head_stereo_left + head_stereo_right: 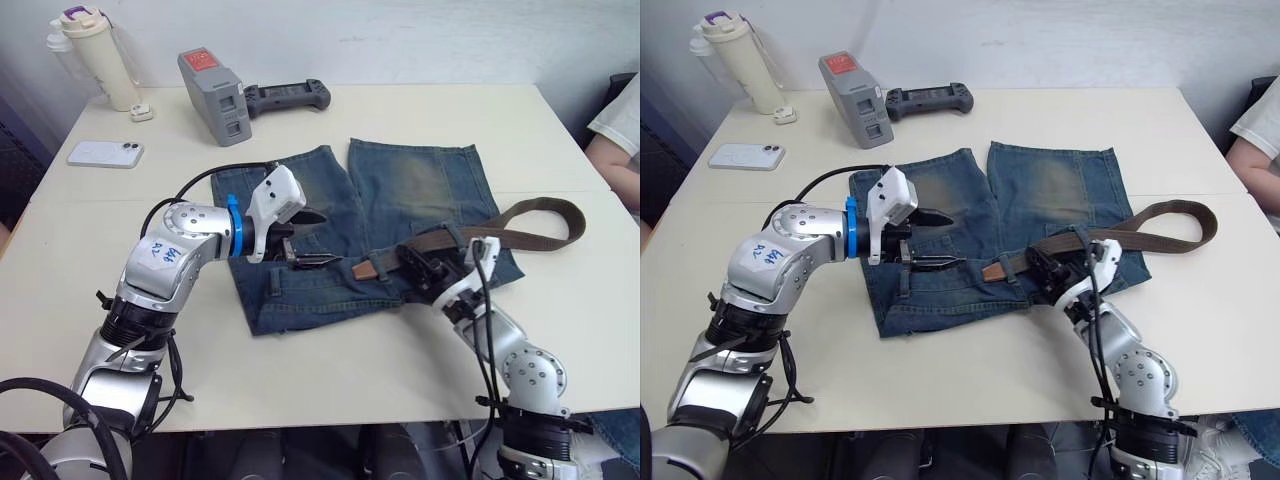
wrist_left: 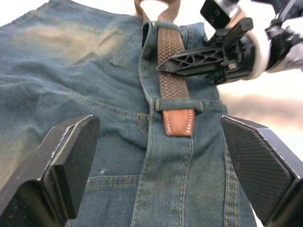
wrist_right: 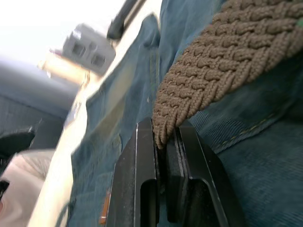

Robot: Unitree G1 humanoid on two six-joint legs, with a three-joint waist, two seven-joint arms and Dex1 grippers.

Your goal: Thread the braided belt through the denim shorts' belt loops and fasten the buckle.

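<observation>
braided belt [image 2: 171, 66]: brown woven strap with a smooth tan leather tip stitched along its edge; it lies along the waistband, directly ahead of the left gripper and between that gripper's two fingers as seen from its wrist.
belt tip [image 2: 178, 121]: pokes just past one belt loop, pointing toward the left gripper.
belt loops [image 2: 179, 104]: a narrow denim strip crosses the strap right behind the tip; a second one sits farther up the strap, beside the right gripper.
belt tail [image 1: 545, 222]: beyond the right gripper the strap runs off the shorts and curls into an open loop on the table.
denim shorts [image 1: 400, 190]: faded blue, yellowish worn patches on both legs, laid flat, waistband toward the robot, under both grippers.
right gripper [image 3: 163, 142]: fingers pressed together on the braided belt, pinching its edge.
left gripper [image 1: 308, 240]: fingers spread wide, holding nothing, hovering over the waistband just short of the belt tip.
table [image 1: 330, 360]: pale top beneath everything.
</observation>
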